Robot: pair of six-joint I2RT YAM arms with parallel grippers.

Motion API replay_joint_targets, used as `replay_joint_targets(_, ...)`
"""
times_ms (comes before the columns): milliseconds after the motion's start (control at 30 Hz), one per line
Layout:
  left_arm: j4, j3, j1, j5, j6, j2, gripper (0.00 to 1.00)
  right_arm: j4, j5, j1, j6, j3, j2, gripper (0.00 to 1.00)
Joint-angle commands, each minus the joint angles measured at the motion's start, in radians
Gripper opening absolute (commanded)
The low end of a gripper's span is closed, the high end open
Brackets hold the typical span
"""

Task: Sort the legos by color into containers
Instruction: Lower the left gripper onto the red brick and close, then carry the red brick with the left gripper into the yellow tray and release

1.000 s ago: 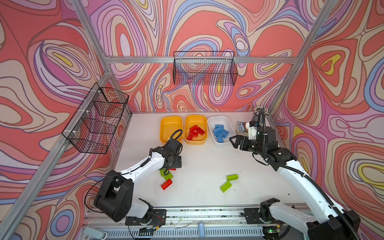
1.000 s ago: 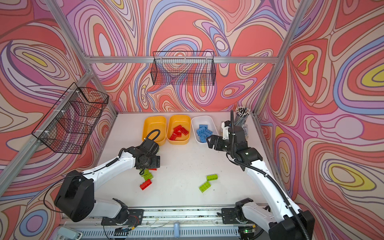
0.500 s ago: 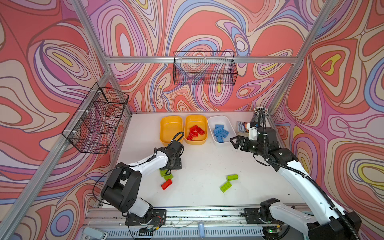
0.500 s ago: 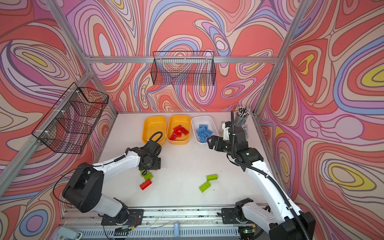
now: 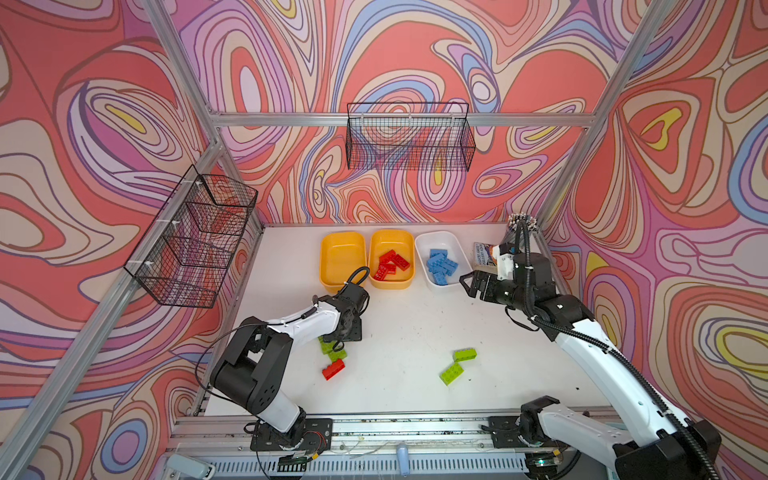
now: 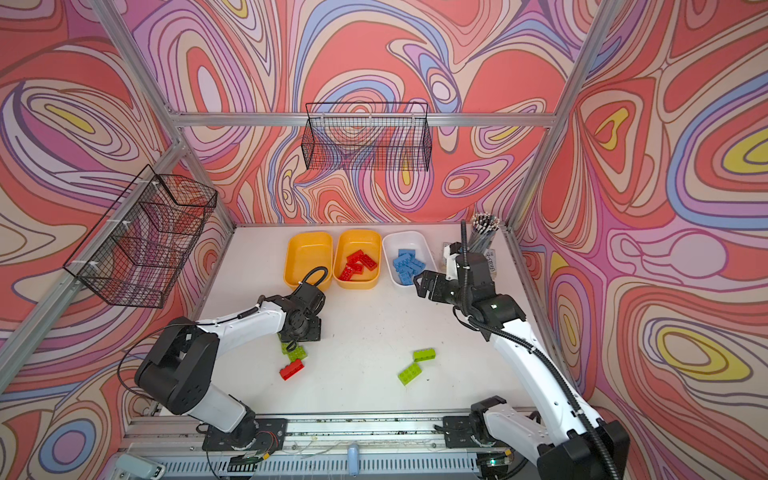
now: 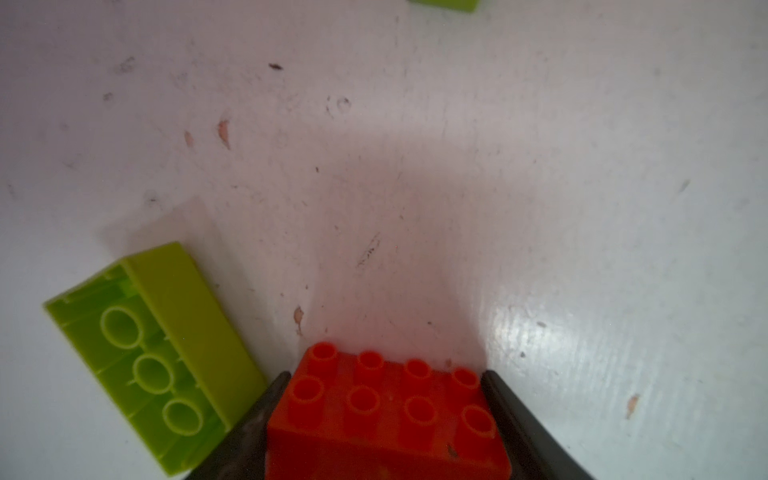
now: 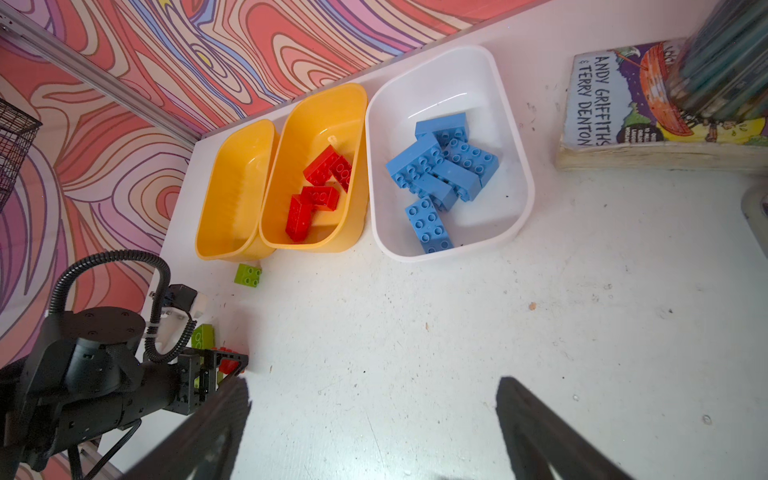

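Observation:
My left gripper (image 7: 385, 374) points down at the table, its jaws shut on the two short ends of a red lego (image 7: 386, 415), studs up. In both top views that gripper (image 5: 351, 332) hides this lego. A green lego (image 7: 166, 345) lies on its side right beside it. Another red lego (image 5: 333, 368) and several green ones (image 5: 464, 354) (image 5: 452, 372) lie loose. At the back stand an empty yellow container (image 5: 341, 259), a yellow one (image 5: 390, 239) with red legos and a white one (image 5: 440, 237) with blue legos. My right gripper (image 5: 467, 282) hovers open and empty by the white container.
A small green lego (image 8: 247, 275) sits in front of the yellow containers. A book (image 5: 482, 254) and a cup of pencils (image 5: 521, 222) stand in the back right corner. Black wire baskets hang on the back wall (image 5: 409, 137) and the left wall (image 5: 195, 237).
My left gripper's jaws have closed in on the red lego, and the left arm's elbow has swung toward the back. The right arm has not moved.

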Motion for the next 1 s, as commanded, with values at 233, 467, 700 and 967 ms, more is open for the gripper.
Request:
replay_joint_targets(233,-0.059,0.074,-0.002,0.010,0.000,0.035,0.57,-0.002,0.021,0.005,0.012,0.019,-0.002,0.98)
replay_joint_targets(467,-0.117,0.200,-0.005,0.025,0.012,0.037,0.56,0.008,0.033,0.004,0.014,0.014,-0.007,0.98)
replay_joint_targets(700,-0.183,0.486,-0.023,0.048,0.050,0.144,0.56,0.024,0.040,0.004,0.010,0.008,0.001,0.98)
replay_joint_targets(967,-0.272,0.917,-0.044,0.065,0.093,0.407,0.56,0.052,0.028,0.004,0.007,-0.008,0.023,0.98)
